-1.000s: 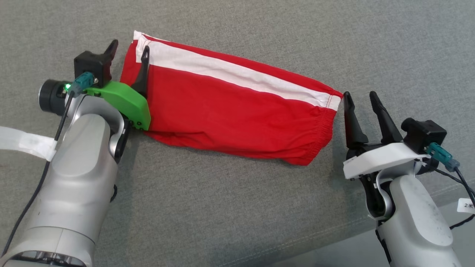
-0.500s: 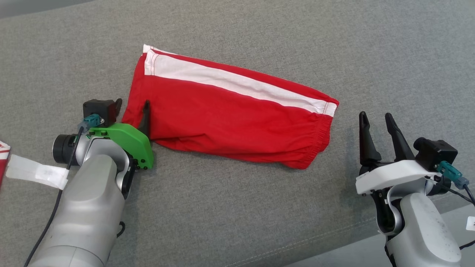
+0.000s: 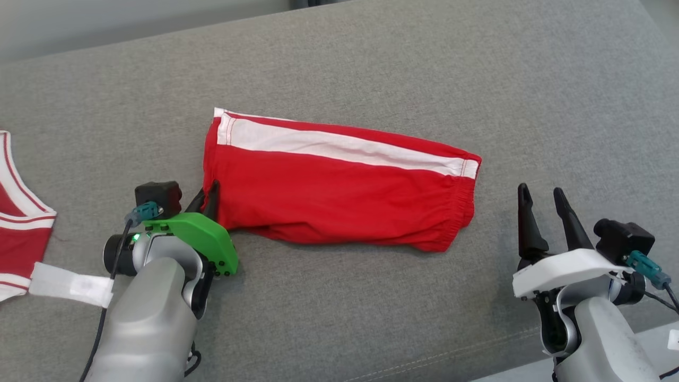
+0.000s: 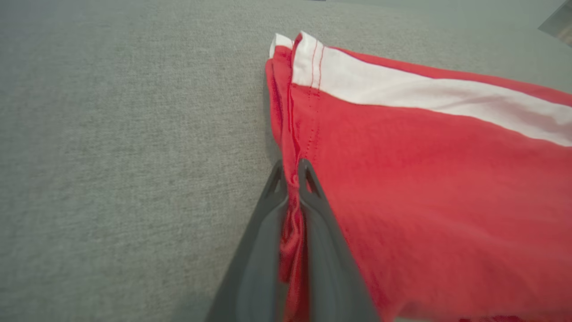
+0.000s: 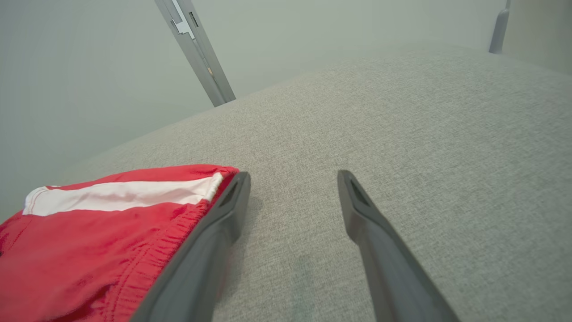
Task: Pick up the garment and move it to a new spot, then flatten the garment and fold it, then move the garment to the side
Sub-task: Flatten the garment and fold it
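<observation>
The red shorts [image 3: 339,196], folded lengthwise with a white side stripe along their far edge, lie flat across the middle of the grey fabric surface [image 3: 371,63]. Their elastic waistband is to the right and the leg hem to the left. The left claw [image 3: 209,197] is clamped together on the hem at the shorts' near left corner, with a bunch of red cloth pinched between its fingers. The right claw [image 3: 541,199] stands with its fingers apart, holding nothing, just right of the waistband end. A red-and-white jersey [image 3: 18,212] lies at the left of the head view, well apart from the shorts.
</observation>
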You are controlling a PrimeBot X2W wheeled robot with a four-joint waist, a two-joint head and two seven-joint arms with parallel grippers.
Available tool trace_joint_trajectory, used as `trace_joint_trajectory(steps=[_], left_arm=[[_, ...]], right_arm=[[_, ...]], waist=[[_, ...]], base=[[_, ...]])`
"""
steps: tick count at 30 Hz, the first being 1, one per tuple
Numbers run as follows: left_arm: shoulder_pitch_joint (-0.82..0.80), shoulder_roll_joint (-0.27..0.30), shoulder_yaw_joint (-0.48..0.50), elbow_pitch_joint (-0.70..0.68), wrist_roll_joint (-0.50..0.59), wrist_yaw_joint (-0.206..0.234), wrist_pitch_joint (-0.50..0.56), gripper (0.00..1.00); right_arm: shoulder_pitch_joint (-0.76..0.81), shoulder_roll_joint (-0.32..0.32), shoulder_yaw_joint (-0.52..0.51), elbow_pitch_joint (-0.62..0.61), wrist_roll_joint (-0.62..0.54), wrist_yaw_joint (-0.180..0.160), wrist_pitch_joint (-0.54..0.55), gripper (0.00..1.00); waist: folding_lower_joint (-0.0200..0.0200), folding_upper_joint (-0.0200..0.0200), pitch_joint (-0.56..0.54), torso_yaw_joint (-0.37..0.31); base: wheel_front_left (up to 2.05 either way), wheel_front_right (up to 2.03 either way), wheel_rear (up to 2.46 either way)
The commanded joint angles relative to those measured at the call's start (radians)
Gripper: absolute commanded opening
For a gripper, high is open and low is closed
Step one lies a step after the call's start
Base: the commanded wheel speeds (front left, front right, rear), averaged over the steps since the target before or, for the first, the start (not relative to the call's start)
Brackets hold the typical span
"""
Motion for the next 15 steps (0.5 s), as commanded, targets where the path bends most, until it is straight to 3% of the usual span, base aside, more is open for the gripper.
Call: trace_joint_trajectory(steps=[1,9,15], left_arm=[[0.030,0.011,0.018,-0.027,-0.009,0.008,-0.003,0.00],[0.217,-0.014,0.101,-0.149,0.014,0.052,-0.003,0.00],[0.298,-0.031,0.138,-0.189,0.035,0.069,-0.004,0.00]], right_arm=[[0.019,-0.002,0.004,0.010,0.015,-0.001,-0.001,1.00],[0.057,-0.003,0.016,0.034,0.017,-0.001,-0.001,1.00],[0.064,-0.002,0.036,0.042,0.007,-0.001,-0.001,1.00]], waist=[[0.0000,0.0000,-0.058,0.054],[0.0000,0.0000,-0.138,0.146],[0.0000,0.0000,-0.149,0.177]], base=[[0.00,0.00,0.00],[0.00,0.00,0.00],[0.00,0.00,0.00]])
